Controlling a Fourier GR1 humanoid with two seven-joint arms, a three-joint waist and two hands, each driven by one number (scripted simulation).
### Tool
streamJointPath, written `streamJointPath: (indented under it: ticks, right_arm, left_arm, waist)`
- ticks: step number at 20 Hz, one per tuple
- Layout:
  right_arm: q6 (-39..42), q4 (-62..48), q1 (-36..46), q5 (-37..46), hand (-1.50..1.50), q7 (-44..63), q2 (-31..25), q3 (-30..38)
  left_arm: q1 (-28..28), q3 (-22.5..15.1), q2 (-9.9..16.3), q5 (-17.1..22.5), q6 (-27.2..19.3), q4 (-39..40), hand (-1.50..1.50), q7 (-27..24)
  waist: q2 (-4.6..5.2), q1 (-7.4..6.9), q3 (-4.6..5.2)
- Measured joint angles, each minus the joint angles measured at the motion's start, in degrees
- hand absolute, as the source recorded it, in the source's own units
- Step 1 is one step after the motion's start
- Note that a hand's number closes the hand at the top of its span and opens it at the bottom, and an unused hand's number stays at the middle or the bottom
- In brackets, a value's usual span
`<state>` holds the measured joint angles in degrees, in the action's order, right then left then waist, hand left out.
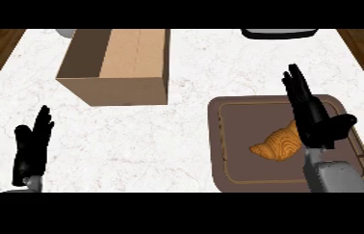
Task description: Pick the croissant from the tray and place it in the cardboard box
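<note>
Croissant point(279, 146) is noted first as the task's item; it is seen on the brown tray point(235, 175) at the right of the counter, while the findings below are set out from left to right.

At the lower left edge, the left hand point(32, 144) is seen resting over the white marbled counter point(142, 141). Its fingers are held straight and pointing up the view, close together, with the thumb set slightly apart. Nothing is held by it.

Up and to the right of that hand, the cardboard box point(117, 88) is found standing on the counter, open at the top, well apart from the tray. Its interior walls are visible; whatever lies on its floor is hidden.

The tray is dark brown, rectangular with rounded corners and a thin lighter line inside its rim. The croissant is golden-orange with darker ridged banding. Its long axis is seen running diagonally, from the lower left up toward the upper right, where its far end is covered by the right hand.

The right hand point(313, 117) is positioned above the tray's right half, on a grey forearm point(332, 176). Its fingers are extended straight, pressed together and pointing up the view, with the thumb spread out to the right. Contact with the croissant cannot be judged; nothing is gripped.

A dark object point(279, 33) is partly seen at the counter's top right edge.
</note>
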<state>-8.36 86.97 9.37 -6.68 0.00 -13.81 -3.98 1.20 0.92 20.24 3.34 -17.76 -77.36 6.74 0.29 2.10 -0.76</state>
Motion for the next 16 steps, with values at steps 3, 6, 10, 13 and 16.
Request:
streamJointPath:
  ticks: [3, 6, 10, 13, 16]
  right_arm:
    - [-4.5, 4.8, -5.0, 1.5, -1.5, -1.0, 1.4, 1.1]
    - [-10.8, 10.3, -9.7, 3.2, -1.5, -2.3, 2.8, 3.8]
    - [-14.2, 6.7, -16.7, 18.8, -1.5, -1.9, -6.9, 2.9]
    - [-21.0, 9.8, -23.9, 21.1, -1.5, -6.7, -1.5, 1.5]
    - [-23.2, 13.6, -30.7, 18.5, -1.5, -16.6, 2.6, 0.3]
  left_arm:
    - [-0.7, 0.0, 2.0, -1.7, 0.4, -0.9, 0.0, -0.1]
    - [-0.8, 1.2, 6.1, -3.7, 0.9, -1.4, 0.0, -1.6]
    - [-1.1, 0.9, 7.7, -5.0, 1.5, -1.9, 0.0, -2.2]
    - [-1.3, 0.2, 7.8, -5.6, 2.2, -1.7, 0.0, -2.7]
    - [-2.5, -0.1, 7.6, -6.4, 2.3, -0.5, 0.0, -2.9]
  waist:
    - [-0.29, -0.31, 0.41]
    - [-0.76, 0.46, 0.62]
    - [-0.09, 0.94, 1.43]
    - [-0.38, 0.62, 1.04]
    - [-0.52, 0.45, 0.85]
